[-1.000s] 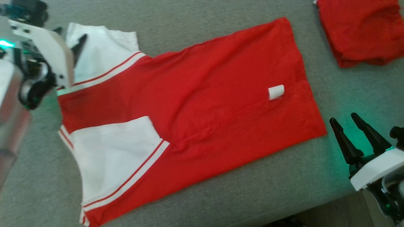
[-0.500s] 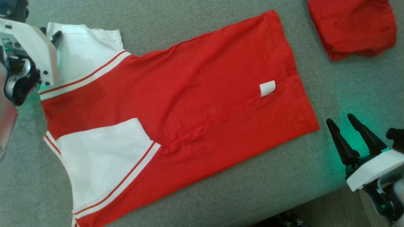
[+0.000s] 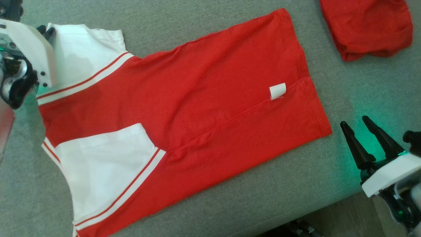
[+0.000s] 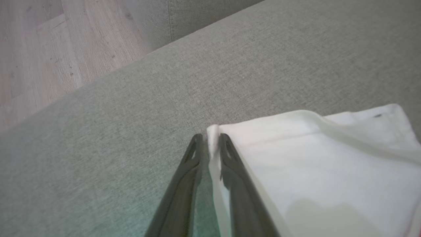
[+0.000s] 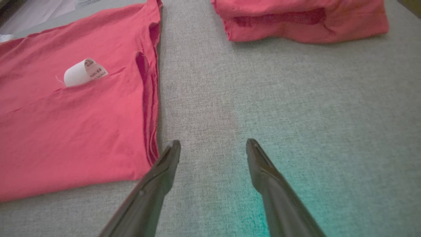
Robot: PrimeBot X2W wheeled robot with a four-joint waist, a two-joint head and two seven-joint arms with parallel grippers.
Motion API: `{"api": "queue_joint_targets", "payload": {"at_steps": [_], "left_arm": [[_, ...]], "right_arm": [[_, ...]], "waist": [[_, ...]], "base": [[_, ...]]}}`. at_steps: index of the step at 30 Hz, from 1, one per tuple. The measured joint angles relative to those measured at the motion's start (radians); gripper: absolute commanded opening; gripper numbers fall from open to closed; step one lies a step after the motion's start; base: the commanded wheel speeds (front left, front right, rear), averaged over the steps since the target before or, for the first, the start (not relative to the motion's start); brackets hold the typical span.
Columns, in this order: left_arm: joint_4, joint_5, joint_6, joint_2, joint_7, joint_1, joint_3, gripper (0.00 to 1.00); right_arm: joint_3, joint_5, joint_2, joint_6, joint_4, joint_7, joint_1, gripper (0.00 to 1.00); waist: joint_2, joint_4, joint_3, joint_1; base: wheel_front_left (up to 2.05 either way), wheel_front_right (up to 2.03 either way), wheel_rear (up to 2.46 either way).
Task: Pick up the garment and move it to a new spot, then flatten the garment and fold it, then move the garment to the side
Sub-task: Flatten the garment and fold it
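Observation:
The garment (image 3: 197, 98), a red shirt with white sleeves and red stripes, lies flat and folded lengthwise on the grey cushion (image 3: 197, 19). A white label (image 3: 278, 91) sticks out near its hem. At the far left, my left gripper (image 3: 46, 31) sits at the upper white sleeve. In the left wrist view its fingers (image 4: 208, 140) are pinched on the sleeve's (image 4: 329, 171) corner edge. My right gripper (image 3: 357, 123) stands open over bare cushion just right of the hem. The right wrist view shows that gripper (image 5: 213, 144) beside the red hem (image 5: 65, 125).
A second red garment (image 3: 368, 26), folded, lies at the back right, also seen as a folded red bundle (image 5: 302, 16) in the right wrist view. The cushion's front edge (image 3: 329, 214) runs along the lower right. Wooden floor (image 4: 33, 49) lies beyond the cushion's left side.
The left gripper's fingers have closed onto the white sleeve's corner. The head camera has shifted, so the whole picture slid left. The right gripper stays open in place.

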Motion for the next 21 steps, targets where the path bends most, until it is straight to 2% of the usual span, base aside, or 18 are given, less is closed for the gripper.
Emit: {"api": "queue_joint_targets", "payload": {"at_steps": [2, 4, 9, 15, 21], "left_arm": [[0.007, 0.000, 0.000, 0.001, -0.005, -0.005, 0.000, 0.19], [0.012, 0.000, -0.007, 0.001, -0.007, -0.013, -0.002, 0.00], [0.016, 0.001, -0.007, 0.002, -0.039, -0.021, -0.014, 0.00], [0.000, 0.010, -0.009, -0.011, -0.110, -0.022, -0.043, 0.00], [-0.044, 0.010, -0.012, -0.042, -0.170, -0.037, -0.078, 0.00]], "right_arm": [[0.003, 0.001, -0.001, 0.000, 0.000, -0.007, 0.000, 1.00], [0.006, 0.002, -0.001, 0.000, 0.001, -0.008, 0.000, 1.00], [0.009, 0.007, -0.006, 0.000, 0.004, -0.018, -0.003, 1.00], [0.011, 0.047, -0.036, 0.000, -0.043, -0.021, -0.065, 1.00], [0.024, 0.047, -0.062, 0.000, -0.023, 0.072, -0.198, 1.00]], "waist": [[0.0000, -0.003, 0.004, 0.0000], [0.0000, -0.006, 0.008, 0.0000], [0.0000, -0.004, 0.010, 0.0001], [0.0000, 0.031, -0.013, 0.0000], [0.0000, 0.089, -0.034, 0.0000]], "base": [[0.00, 0.00, 0.00], [0.00, 0.00, 0.00], [0.00, 0.00, 0.00], [0.00, 0.00, 0.00], [0.00, 0.00, 0.00]]}}
